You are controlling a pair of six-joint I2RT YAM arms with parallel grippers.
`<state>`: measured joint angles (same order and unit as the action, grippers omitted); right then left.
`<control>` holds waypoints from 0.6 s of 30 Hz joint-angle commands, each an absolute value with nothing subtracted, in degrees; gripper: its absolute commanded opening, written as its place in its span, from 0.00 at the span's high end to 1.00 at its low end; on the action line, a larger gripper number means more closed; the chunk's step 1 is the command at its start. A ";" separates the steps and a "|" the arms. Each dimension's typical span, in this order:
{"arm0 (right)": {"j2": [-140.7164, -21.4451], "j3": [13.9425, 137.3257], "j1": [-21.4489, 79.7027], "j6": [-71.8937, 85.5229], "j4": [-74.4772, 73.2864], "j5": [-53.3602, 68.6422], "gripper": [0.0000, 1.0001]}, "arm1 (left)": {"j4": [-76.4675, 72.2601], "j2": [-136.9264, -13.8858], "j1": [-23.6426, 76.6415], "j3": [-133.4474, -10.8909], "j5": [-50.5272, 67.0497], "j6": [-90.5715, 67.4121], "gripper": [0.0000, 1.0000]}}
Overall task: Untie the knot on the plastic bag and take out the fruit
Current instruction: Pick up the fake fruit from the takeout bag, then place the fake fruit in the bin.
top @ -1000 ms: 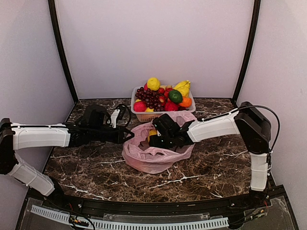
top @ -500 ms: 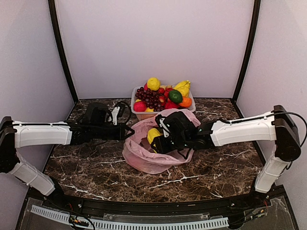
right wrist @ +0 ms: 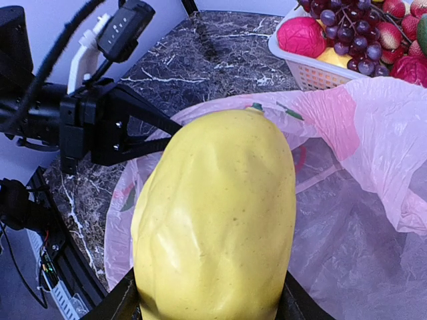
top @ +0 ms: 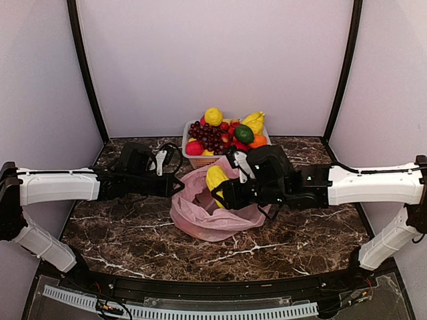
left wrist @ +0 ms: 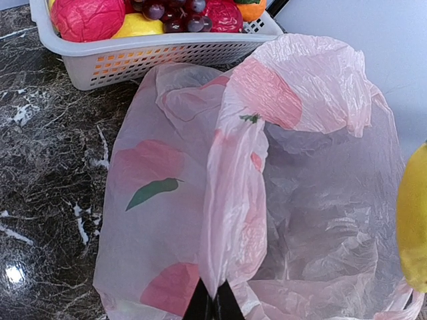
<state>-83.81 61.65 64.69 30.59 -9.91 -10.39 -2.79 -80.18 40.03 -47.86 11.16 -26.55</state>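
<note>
The pink plastic bag (top: 212,217) lies open on the marble table, in front of the white basket. My left gripper (top: 179,187) is shut on a fold of the bag's left rim (left wrist: 223,220), its black tips (left wrist: 213,308) pinched together on the film. My right gripper (top: 220,193) is shut on a yellow oblong fruit (top: 216,179) and holds it just above the bag's mouth. That fruit (right wrist: 217,220) fills the right wrist view, with a black finger on either side of its base. The bag's inside (left wrist: 320,213) looks empty. No knot shows anywhere on the bag.
The white basket (top: 205,162) stands at the back centre, heaped with purple grapes (top: 210,137), a yellow fruit (top: 213,117), a green one (top: 243,134) and red ones. Its near wall (left wrist: 167,57) almost touches the bag. Grey walls close in three sides.
My right gripper has risen out of the bag with the yellow fruit, and its arm has stretched out to the right. The left gripper has kept its hold in the same place.
</note>
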 commanded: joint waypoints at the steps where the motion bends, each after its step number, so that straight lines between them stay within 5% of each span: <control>1: -80.99 61.29 65.21 31.29 -8.49 -12.29 0.64 | -0.34 -79.52 40.17 -48.88 12.34 -25.01 0.99; 14: -79.78 72.25 62.72 26.55 -18.49 -23.70 0.63 | -0.35 -76.69 40.25 -44.80 23.27 -17.57 0.99; 16: -79.84 73.13 60.93 25.61 -18.45 -23.21 0.62 | 0.37 -75.37 40.21 -44.78 23.08 -17.42 0.95; 18: -80.49 74.50 59.19 24.84 -18.70 -22.92 0.62 | 1.57 -73.75 40.24 -45.42 22.45 -17.85 0.78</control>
